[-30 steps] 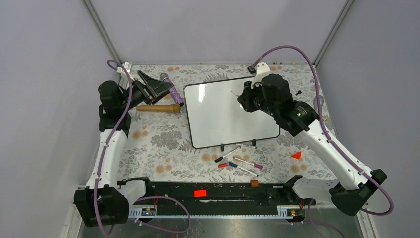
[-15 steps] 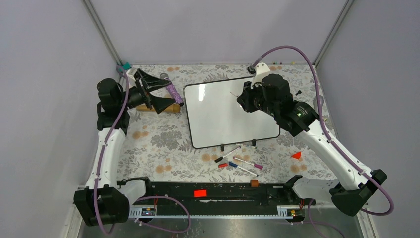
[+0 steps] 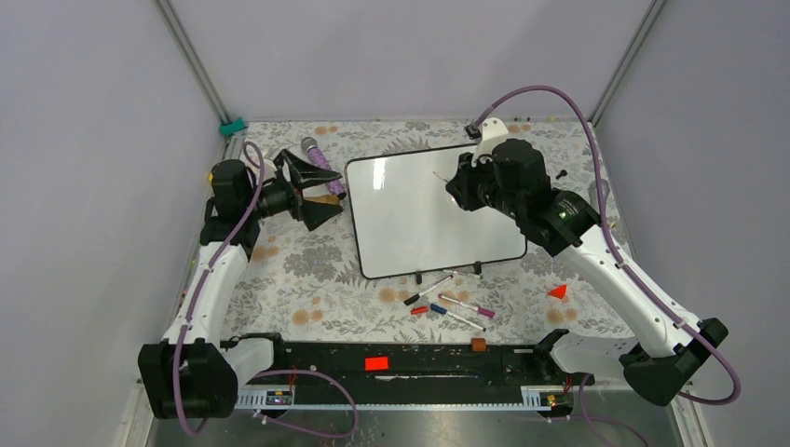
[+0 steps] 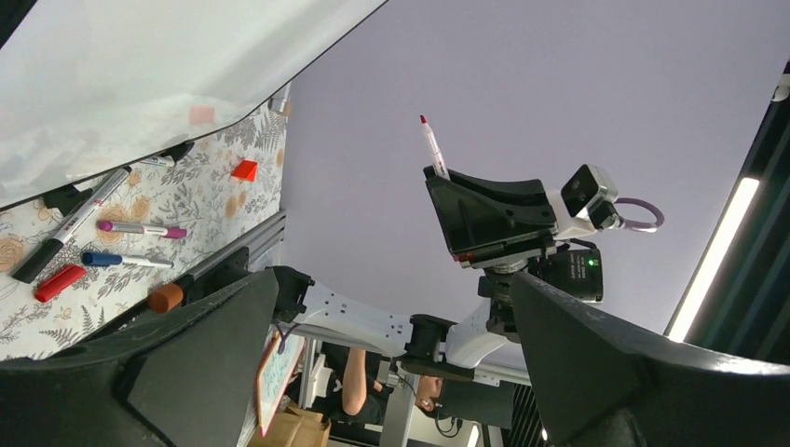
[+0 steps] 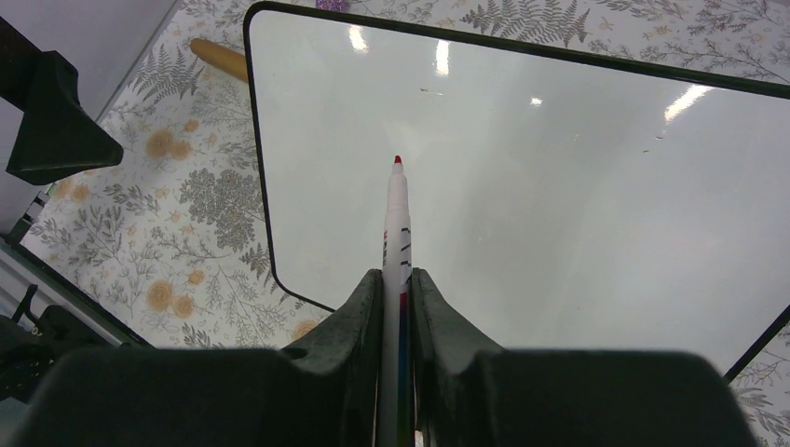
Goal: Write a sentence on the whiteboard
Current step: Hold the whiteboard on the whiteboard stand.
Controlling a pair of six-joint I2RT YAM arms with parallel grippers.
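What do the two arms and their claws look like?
The left arm and right arm have white links with black joints and bases. A purple cable runs along each. The left claw and right claw are black, each with two wedge-shaped fingers.

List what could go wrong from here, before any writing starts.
1. The glossy white black-rimmed whiteboard lies unheld. The open left gripper hangs beside it, apart, so marker pressure might slide it.
2. The red-tipped white marker juts far out of the shut right gripper. Pressing down could tilt it or push it back.
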